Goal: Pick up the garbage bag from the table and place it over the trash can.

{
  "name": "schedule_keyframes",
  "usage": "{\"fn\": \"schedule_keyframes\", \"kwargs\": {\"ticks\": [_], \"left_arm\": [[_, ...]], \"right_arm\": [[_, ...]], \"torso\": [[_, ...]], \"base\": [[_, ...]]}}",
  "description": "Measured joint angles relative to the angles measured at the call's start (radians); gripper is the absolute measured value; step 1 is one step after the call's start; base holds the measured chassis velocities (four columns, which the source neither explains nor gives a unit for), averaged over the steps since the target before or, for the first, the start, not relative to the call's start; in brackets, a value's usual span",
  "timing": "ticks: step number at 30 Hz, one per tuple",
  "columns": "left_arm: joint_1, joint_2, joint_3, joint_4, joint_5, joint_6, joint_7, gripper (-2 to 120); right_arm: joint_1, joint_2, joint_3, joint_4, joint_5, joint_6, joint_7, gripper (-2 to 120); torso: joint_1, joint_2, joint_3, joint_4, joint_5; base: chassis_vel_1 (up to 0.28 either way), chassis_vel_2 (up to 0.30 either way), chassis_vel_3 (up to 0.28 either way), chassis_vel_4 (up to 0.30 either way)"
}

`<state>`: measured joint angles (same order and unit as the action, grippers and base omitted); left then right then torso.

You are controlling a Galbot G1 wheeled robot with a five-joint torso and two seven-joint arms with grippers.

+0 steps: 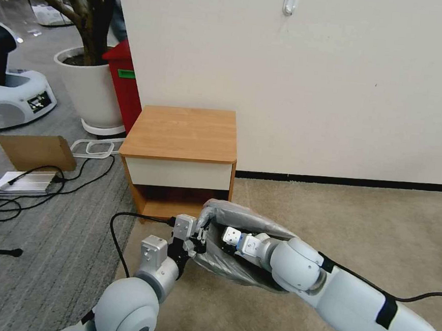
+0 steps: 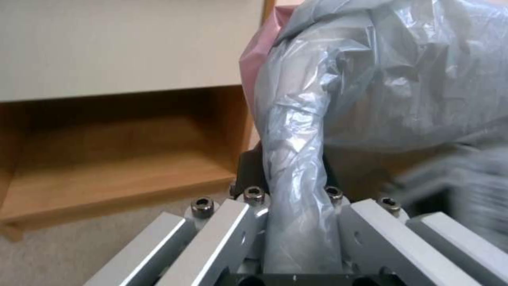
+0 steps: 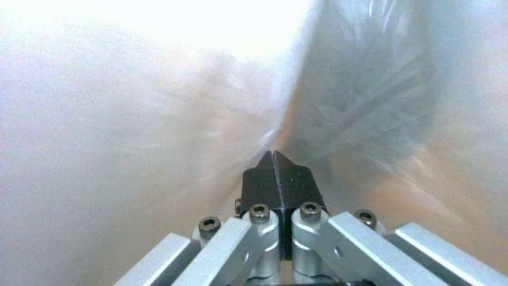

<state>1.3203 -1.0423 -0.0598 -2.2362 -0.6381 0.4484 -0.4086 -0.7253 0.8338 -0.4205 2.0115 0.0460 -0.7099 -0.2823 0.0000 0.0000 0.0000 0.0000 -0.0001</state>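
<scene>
Beige carpet; left claw [image 1: 201,237] pinches crinkly garbage bag [image 1: 233,268]; right claw [image 3: 274,157] closed inside.

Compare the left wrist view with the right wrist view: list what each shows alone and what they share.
Left wrist view alone: the table, its white drawer front above the open lower shelf, carpet below, and the left end effector clamped on a bunched fold of the garbage bag, whose pinkish-red rim shows.

Right wrist view alone: the right end effector, fingertips pressed together, with the bag's film on every side.

Shared: the translucent grey bag close up.
</scene>
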Motion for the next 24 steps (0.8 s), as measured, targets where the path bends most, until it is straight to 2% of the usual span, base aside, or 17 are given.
{"fn": "schedule_keyframes", "kwargs": {"ticks": [2, 4, 6, 7, 9, 10, 12, 14, 15, 18, 19, 23, 24], "left_arm": [[-0.014, -0.004, -0.002, 0.017, -0.034, 0.000, -0.018, 3], [-0.027, -0.012, -0.008, 0.035, -0.096, 0.004, -0.056, 3], [-0.027, -0.014, -0.011, 0.040, -0.110, 0.006, -0.065, 3], [-0.022, -0.017, -0.017, 0.045, -0.126, 0.007, -0.075, 3], [-0.007, -0.019, -0.028, 0.046, -0.163, 0.011, -0.095, 3], [-0.007, -0.019, -0.028, 0.046, -0.163, 0.011, -0.095, 3], [0.013, -0.019, -0.037, 0.046, -0.193, 0.015, -0.111, 3], [0.033, -0.019, -0.048, 0.046, -0.225, 0.018, -0.130, 3], [0.033, -0.019, -0.048, 0.046, -0.225, 0.018, -0.130, 3], [0.064, -0.020, -0.068, 0.044, -0.259, 0.020, -0.156, 3], [0.064, -0.020, -0.068, 0.044, -0.259, 0.020, -0.156, 3], [0.109, -0.019, -0.088, 0.034, -0.263, 0.019, -0.161, 3], [0.109, -0.019, -0.088, 0.034, -0.263, 0.019, -0.161, 3]], "right_arm": [[-0.019, -0.011, 0.017, 0.032, 0.048, 0.000, 0.036, 0], [-0.074, -0.010, 0.073, 0.079, 0.146, 0.002, 0.147, 0], [-0.101, -0.003, 0.104, 0.097, 0.192, 0.003, 0.185, 0], [-0.157, 0.015, 0.154, 0.127, 0.262, 0.012, 0.259, 0], [-0.237, 0.040, 0.208, 0.165, 0.351, 0.064, 0.343, 0], [-0.237, 0.040, 0.208, 0.165, 0.351, 0.064, 0.343, 0], [-0.306, 0.072, 0.269, 0.195, 0.396, 0.142, 0.405, 0], [-0.376, 0.109, 0.326, 0.217, 0.405, 0.217, 0.478, 0], [-0.376, 0.109, 0.326, 0.217, 0.405, 0.217, 0.478, 0], [-0.493, 0.158, 0.410, 0.229, 0.368, 0.333, 0.576, 0], [-0.493, 0.158, 0.410, 0.229, 0.368, 0.333, 0.576, 0], [-0.707, 0.265, 0.557, 0.231, 0.233, 0.486, 0.589, 15], [-0.707, 0.265, 0.557, 0.231, 0.233, 0.486, 0.589, 15]], "torso": [[0.000, 0.000, 0.000, -0.0001, 0.0001], [0.000, 0.000, 0.000, -0.0001, 0.0000], [0.000, 0.000, 0.000, -0.0001, 0.0000], [0.000, 0.000, 0.000, -0.0001, -0.0001], [0.000, 0.000, 0.000, -0.0003, 0.0004], [0.000, 0.000, 0.000, -0.0003, 0.0004], [0.000, 0.000, 0.000, 0.0000, -0.0002], [0.000, 0.000, 0.000, 0.0000, 0.0002], [0.000, 0.000, 0.000, 0.0000, 0.0002], [0.000, 0.000, 0.000, 0.0002, 0.0000], [0.000, 0.000, 0.000, 0.0002, 0.0000], [0.000, 0.000, 0.000, -0.0004, 0.0001], [0.000, 0.000, 0.000, -0.0004, 0.0001]], "base": [[0.000, 0.000, 0.000, 0.000], [0.000, 0.000, 0.000, 0.000], [0.000, 0.000, 0.000, 0.000], [0.000, 0.000, 0.000, 0.000], [0.000, 0.000, 0.000, 0.000], [0.000, 0.000, 0.000, 0.000], [0.000, 0.000, 0.000, 0.000], [0.000, 0.000, 0.000, 0.000], [0.000, 0.000, 0.000, 0.000], [0.000, 0.000, 0.000, 0.000], [0.000, 0.000, 0.000, 0.000], [0.000, 0.000, 0.000, 0.000], [0.000, 0.000, 0.000, 0.000]]}}
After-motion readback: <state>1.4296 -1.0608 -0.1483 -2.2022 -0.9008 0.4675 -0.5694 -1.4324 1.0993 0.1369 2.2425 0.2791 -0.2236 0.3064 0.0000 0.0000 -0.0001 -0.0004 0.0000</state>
